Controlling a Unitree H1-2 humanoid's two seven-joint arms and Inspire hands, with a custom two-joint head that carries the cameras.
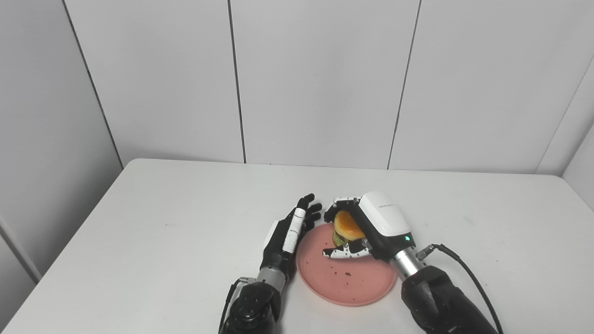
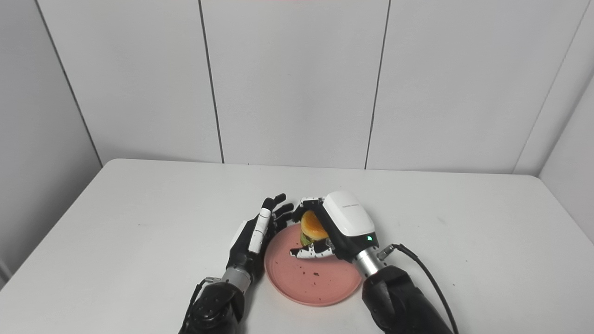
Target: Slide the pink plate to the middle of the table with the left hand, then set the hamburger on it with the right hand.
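Nearest me, the pink plate [image 1: 345, 278] sits roughly mid-table, toward the near edge, with a few dark crumbs on it, so I'd call the slide step done. My left hand [image 1: 291, 231] is empty, fingers extended and slightly spread, lying along the plate's left rim; touching or just beside it, I can't tell. My right hand [image 1: 366, 227] is wrapped around the hamburger [image 1: 346, 226], fingers around the far side and thumb low on the near side, holding it over the far part of the plate. Can't tell if the burger's base is already on the plate or just above it. I judge we're at the release. Risks: if I open while it's still off the surface, it could drop tilted and the layers could shift or roll toward the far rim, since it's sitting off-centre. The thumb under the near side could drag the burger or tip it as I withdraw. The left fingertips [image 1: 310, 204] are very near the right-hand fingers, so opening wide could clash them, or nudge the plate. Beyond that, bare white table [image 1: 185, 199] and wall panels.
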